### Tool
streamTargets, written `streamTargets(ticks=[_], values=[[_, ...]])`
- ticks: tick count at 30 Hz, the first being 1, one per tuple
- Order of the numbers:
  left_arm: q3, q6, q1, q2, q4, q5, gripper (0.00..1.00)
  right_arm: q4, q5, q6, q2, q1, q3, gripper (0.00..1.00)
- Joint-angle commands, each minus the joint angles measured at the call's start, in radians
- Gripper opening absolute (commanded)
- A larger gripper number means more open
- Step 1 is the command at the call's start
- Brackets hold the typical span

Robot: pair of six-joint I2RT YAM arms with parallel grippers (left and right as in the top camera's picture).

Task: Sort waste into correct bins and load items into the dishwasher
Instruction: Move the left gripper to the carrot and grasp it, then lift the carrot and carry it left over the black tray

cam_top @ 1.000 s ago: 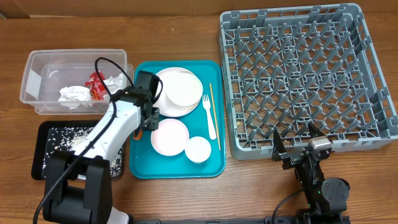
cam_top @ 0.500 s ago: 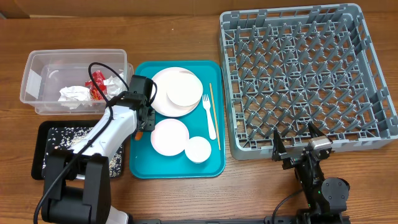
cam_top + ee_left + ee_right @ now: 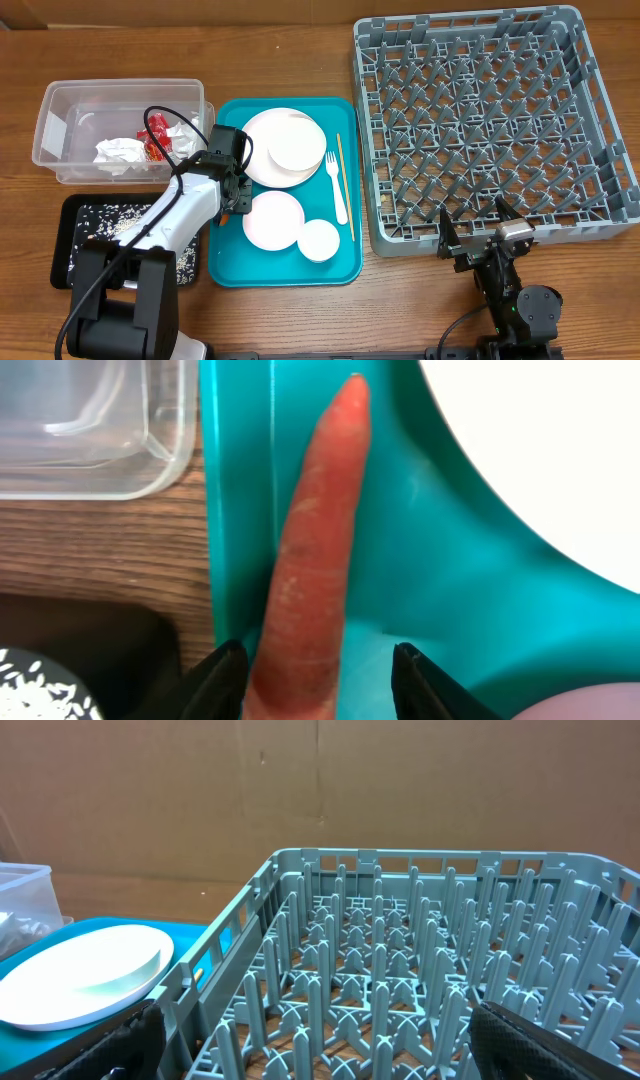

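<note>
An orange carrot (image 3: 315, 550) lies along the left rim of the teal tray (image 3: 450, 590). My left gripper (image 3: 320, 670) stands open around its thick end; the left finger (image 3: 225, 675) is against it and a gap shows on the right. From overhead, the left gripper (image 3: 232, 200) hides most of the carrot. The clear tub (image 3: 60, 110) holds a red wrapper (image 3: 155, 138) and napkins (image 3: 120, 152). Rice (image 3: 110, 222) lies in the black tray (image 3: 70, 215). My right gripper (image 3: 478, 232) is open at the front edge of the grey dish rack (image 3: 480, 120), holding nothing.
On the teal tray (image 3: 225, 270) are a large white plate (image 3: 290, 122) with a smaller one (image 3: 293, 148) on it, a pale plate (image 3: 272, 220), a small cup (image 3: 319, 240), a fork (image 3: 337, 190) and a wooden stick (image 3: 344, 170).
My left arm has moved down a little at the teal tray's left rim. The right arm has not moved.
</note>
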Motion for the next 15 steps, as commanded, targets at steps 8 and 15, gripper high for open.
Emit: streamTargets(ticks=[8, 15], values=[[-0.008, 0.005, 0.003, 0.011, 0.002, 0.08, 0.49, 0.005, 0.009, -0.003, -0.008, -0.005, -0.011, 1.0], [-0.009, 0.005, 0.003, 0.011, -0.001, 0.071, 0.49, 0.005, 0.009, -0.003, -0.008, -0.005, -0.011, 1.0]])
